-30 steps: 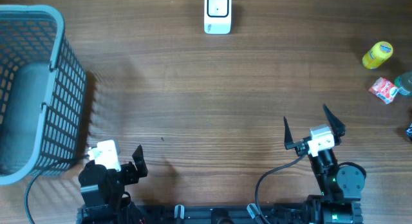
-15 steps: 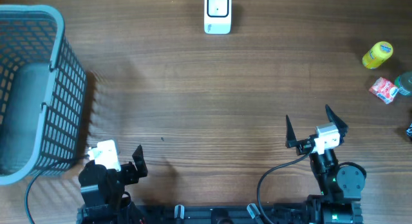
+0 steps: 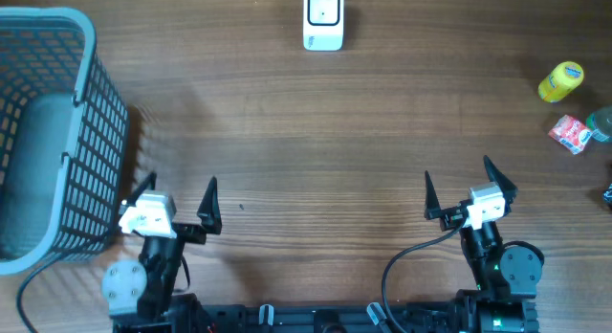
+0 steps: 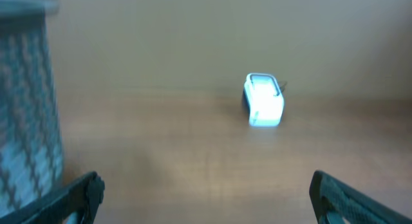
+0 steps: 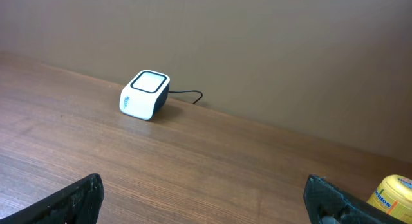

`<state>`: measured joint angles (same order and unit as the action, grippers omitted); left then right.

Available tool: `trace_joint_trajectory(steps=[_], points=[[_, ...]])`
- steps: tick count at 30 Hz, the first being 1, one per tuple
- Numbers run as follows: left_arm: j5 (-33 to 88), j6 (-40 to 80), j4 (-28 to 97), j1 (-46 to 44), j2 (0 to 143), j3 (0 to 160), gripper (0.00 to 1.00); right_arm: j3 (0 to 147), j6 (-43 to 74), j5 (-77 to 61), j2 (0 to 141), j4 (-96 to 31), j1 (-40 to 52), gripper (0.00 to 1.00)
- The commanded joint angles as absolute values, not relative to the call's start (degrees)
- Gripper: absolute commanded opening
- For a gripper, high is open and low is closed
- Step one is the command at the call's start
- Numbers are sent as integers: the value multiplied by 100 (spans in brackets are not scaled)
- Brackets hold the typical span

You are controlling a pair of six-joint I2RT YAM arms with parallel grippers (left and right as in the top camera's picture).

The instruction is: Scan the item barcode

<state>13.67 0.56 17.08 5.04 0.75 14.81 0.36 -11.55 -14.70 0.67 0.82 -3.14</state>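
Wooden table (image 3: pixel 316 132) seen from overhead: scanner (image 3: pixel 323 19) at the far edge, basket (image 3: pixel 57 132) on the left, yellow bottle (image 3: pixel 560 81) and red packet (image 3: pixel 570 133) far right, well apart from both arms. Left gripper (image 3: pixel 177 188) and right gripper (image 3: pixel 461 183) stand spread wide, holding nothing. The left wrist view is blurred, with the scanner ahead and the basket at left. The right wrist view shows the scanner ahead and the yellow bottle in the bottom right corner.

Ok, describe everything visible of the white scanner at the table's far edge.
The scanner is a small white box with rounded corners and a darker rear side, plastic by its look. Its top face is a pale window ringed by a dark line; a small marking on the front is unreadable. It sits upright on the wooden table, at the middle of the far edge. A thin dark cable leaves its back. Nothing else touches it.
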Motion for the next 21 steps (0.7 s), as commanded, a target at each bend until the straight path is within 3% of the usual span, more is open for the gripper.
trace_joint_trajectory(steps=[1, 5, 14, 21], points=[[1546, -731, 808, 292, 21, 1127, 100, 30, -1055, -1376, 21, 102, -290, 100], [1586, -773, -320, 134, 21, 257, 100, 30, -1055, -1376, 21, 102, -290, 100], [1271, -679, 351, -56, 21, 32, 100, 30, -1052, -1376, 21, 102, -290, 100], [1020, 888, 375, -47, 21, 32, 100, 30, -1055, -1376, 21, 102, -290, 100]])
